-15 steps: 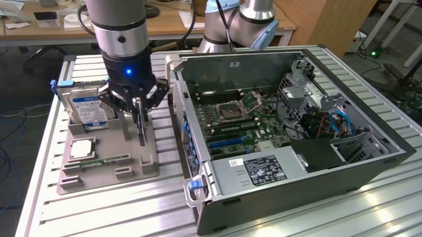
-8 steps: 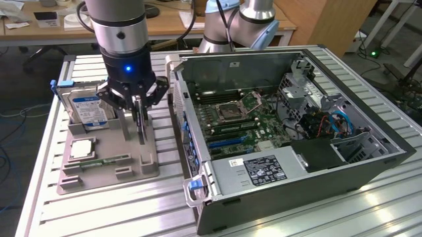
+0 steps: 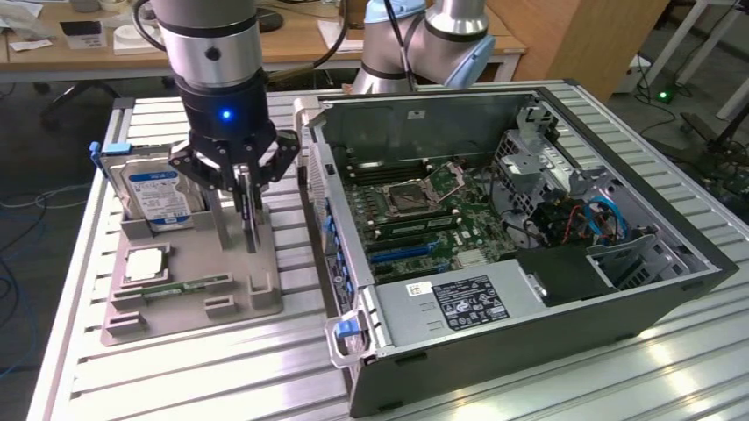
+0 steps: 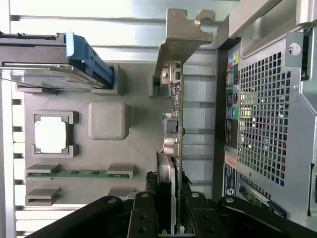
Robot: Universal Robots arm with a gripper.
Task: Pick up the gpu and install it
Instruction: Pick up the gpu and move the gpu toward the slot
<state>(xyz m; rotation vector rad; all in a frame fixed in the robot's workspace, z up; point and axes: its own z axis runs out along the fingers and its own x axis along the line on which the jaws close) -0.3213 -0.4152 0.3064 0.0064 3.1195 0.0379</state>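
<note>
The gripper [image 3: 245,200] is hanging straight down over the tray [image 3: 234,303], and its jaws are clenching the gpu [image 3: 252,235], with the fingers [image 4: 143,215] pressing against the two faces of the card. The gpu is standing on edge between the jaws, upright, with most of its length reaching out beyond them. The silvery bracket [image 4: 181,34] is sitting at the card's far end, well away from the jaws. The card's lower edge is hanging in the air directly under the jaws, well above the tray. Outside one finger, on the exterior view's left, the drive [image 3: 158,197] is standing upright in its own holder, near the jaws but apart from them. Farther out on that same side, the chip [image 3: 143,263] is lying flat in its pocket and the stick [image 3: 188,285] is lying in its groove, both well apart from the jaws. Outside the other finger, on the exterior view's right, the case [image 3: 655,289] is lying open on the table [image 3: 175,377], its perforated rear wall just beside the gripped card. The board [image 3: 410,219] is lying exposed inside it, well apart from the jaws.
</note>
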